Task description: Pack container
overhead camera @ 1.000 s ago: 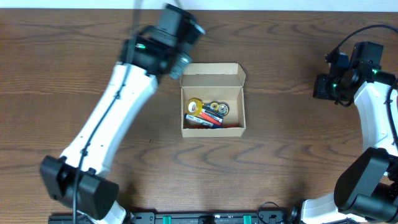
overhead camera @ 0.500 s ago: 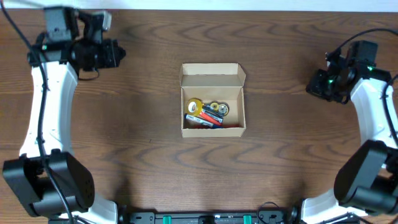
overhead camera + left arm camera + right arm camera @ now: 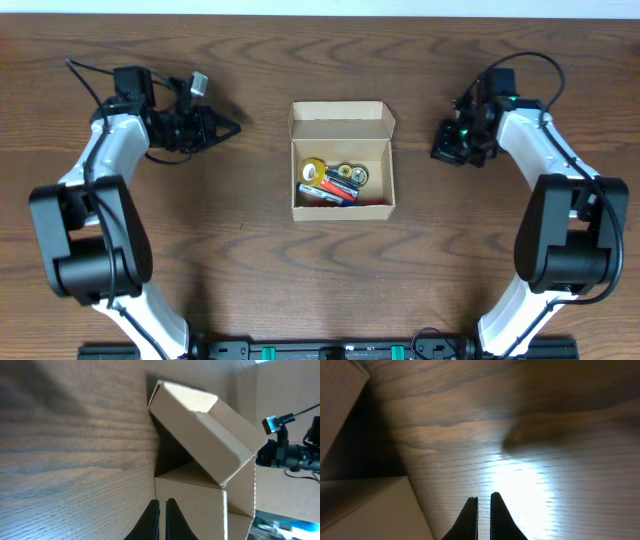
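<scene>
**Left gripper** (image 3: 162, 512): fingers drawn together with only a slit between them, holding nothing, tips low over the wooden table (image 3: 75, 460). Just ahead of the tips and slightly to their right stands the container (image 3: 200, 430), lid flap raised and untouched.

**Right gripper** (image 3: 483, 512): fingers likewise nearly closed and empty. The container's cardboard wall lies to their left, apart from them.

**Overhead:** the open container sits between the two sets of fingertips, with a yellow roll (image 3: 314, 169) and other small items inside.
</scene>
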